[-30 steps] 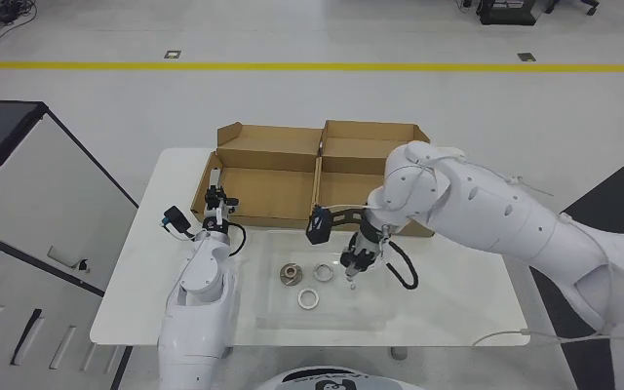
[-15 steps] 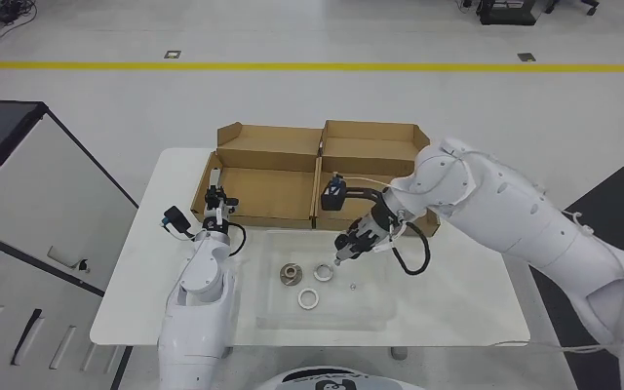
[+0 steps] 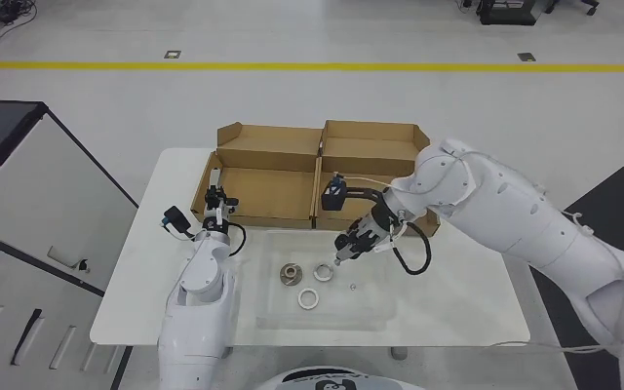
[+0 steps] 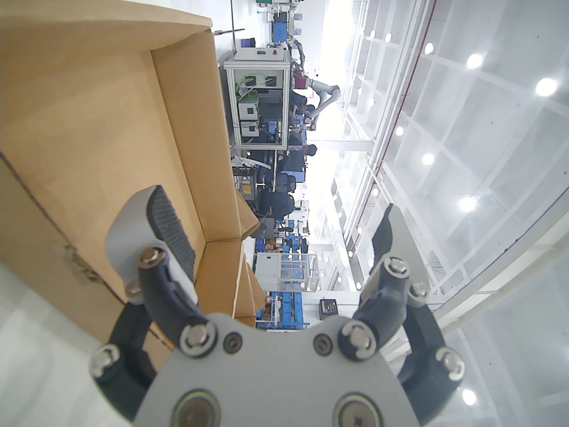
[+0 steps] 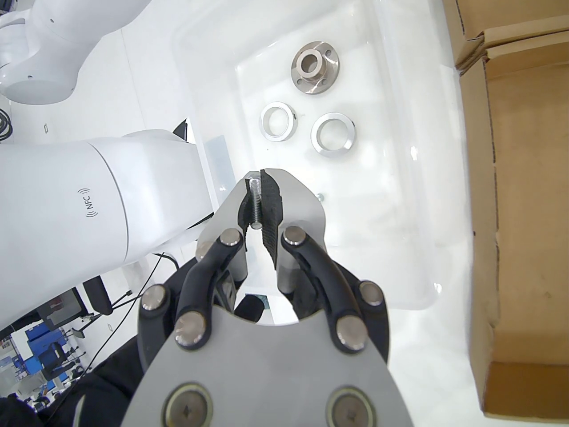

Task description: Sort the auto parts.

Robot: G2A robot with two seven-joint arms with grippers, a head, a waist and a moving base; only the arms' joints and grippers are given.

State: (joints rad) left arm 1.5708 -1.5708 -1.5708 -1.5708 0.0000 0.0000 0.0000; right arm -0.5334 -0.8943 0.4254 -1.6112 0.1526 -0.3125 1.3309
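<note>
one bolt [image 5: 254, 206] is pinched in my right gripper [image 5: 255, 182], over the tray [image 5: 400, 268] just right of the rings [image 5: 278, 122]. i reckon its threads could slip off the pads [image 5: 272, 199] and drop it short of the box [image 5: 524, 179]. left gripper [image 4: 275, 228] is spread, empty.

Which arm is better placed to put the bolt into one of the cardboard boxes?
Right. The right gripper is shut on the bolt, over the clear tray and next to a box. The left gripper is open and empty, beside the other box.
</note>
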